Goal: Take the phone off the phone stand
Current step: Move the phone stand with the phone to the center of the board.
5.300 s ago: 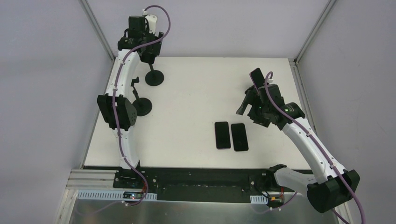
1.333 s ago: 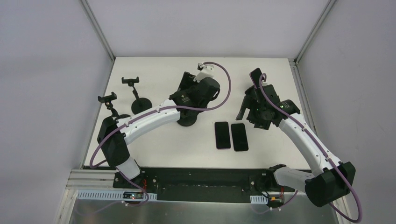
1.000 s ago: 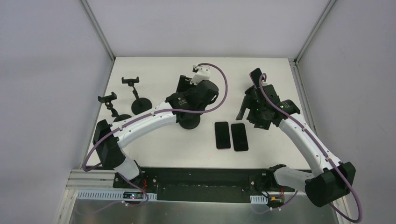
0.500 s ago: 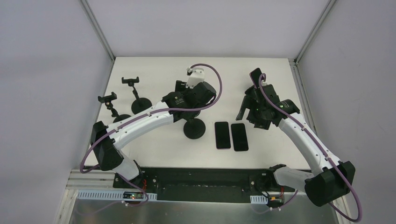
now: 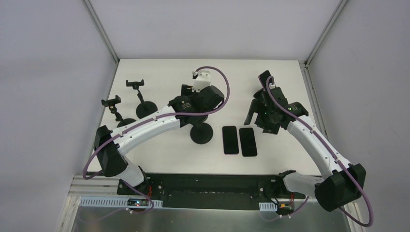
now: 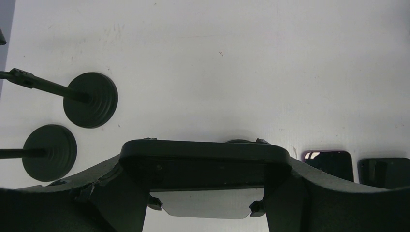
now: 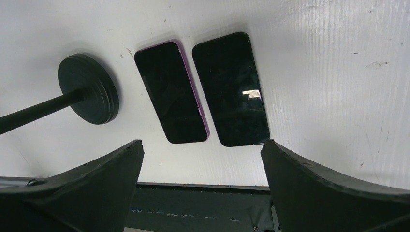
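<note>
Top and wrist views, carry complete. The left gripper (image 6: pixel 205 169) is closed across the phone (image 6: pixel 203 154), one finger on each opposite edge of the dark slab. The stand (image 5: pixel 202 133) hangs below those jaws, its stem running up to a clamp we cannot see, so we judge the phone not yet freed. Whether the base rests on the table (image 5: pixel 164 72) we cannot tell.

What has changed: against the view of about five seconds ago, phone and stand together lie nearer the arm bases and nearer the right gripper (image 7: pixel 202 154). The base now sits just beside the two flat phones (image 7: pixel 171 92), which lie directly under the right jaws. Over the last half second we see almost no further shift, so the carry appears to have ended. The right gripper stands wide open and holds nothing, its pose barely altered throughout. Two empty stands (image 6: pixel 91 99) stay well apart from the left jaws, on their outer side.

We read this as the set-up for separation: the stand is now within reach of the open right jaws, which could pin the base or stem while the left gripper draws the phone out of the clamp. One risk we foresee — the stand lifting with the phone if nothing holds it down.
</note>
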{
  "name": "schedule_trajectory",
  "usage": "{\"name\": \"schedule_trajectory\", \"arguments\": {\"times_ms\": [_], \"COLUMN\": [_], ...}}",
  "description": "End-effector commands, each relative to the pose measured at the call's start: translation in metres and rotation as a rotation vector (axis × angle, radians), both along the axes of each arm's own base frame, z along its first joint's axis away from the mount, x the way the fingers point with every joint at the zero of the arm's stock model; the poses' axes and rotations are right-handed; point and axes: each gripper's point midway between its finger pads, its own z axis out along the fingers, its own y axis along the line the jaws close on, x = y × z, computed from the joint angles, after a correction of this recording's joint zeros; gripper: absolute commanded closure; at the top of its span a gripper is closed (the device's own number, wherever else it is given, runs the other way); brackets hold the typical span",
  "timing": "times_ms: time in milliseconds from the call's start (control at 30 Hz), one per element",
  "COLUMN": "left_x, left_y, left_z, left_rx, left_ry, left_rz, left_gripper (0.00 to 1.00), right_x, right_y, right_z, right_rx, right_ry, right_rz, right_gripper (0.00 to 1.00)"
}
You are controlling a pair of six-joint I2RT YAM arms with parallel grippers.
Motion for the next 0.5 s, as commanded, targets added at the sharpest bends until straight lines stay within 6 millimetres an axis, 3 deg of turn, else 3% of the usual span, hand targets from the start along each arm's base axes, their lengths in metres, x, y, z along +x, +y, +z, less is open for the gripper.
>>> {"name": "schedule_trajectory", "arguments": {"times_ms": [0,133,233,467], "left_x": [0.001,0.004,0.005,0.009], "left_y": [-0.001,-0.003,-0.006,-0.015], "left_z": [0.004,0.005,0.005,0.015], "left_rx": [-0.021,-0.017,-0.018,-0.018], "left_ry": [-0.03,-0.032,-0.03,-0.035], "left_rz": [0.034,0.033,0.028,0.001], "left_gripper": [0.23,0.14,0.01,0.01], "right_x": [0.002,0.003,0.003,0.002], "right_y": [-0.004,-0.004,-0.005,-0.007], "right_z": [0.005,0.005,0.005,0.004], "right_rx": [-0.017,-0.022,-0.025,-0.03], "right_ry": [-0.011,-0.015,-0.016,-0.019], "right_rz": [0.0,0.001,0.001,-0.002], "right_gripper": [0.04,0.04,0.04,0.03]}}
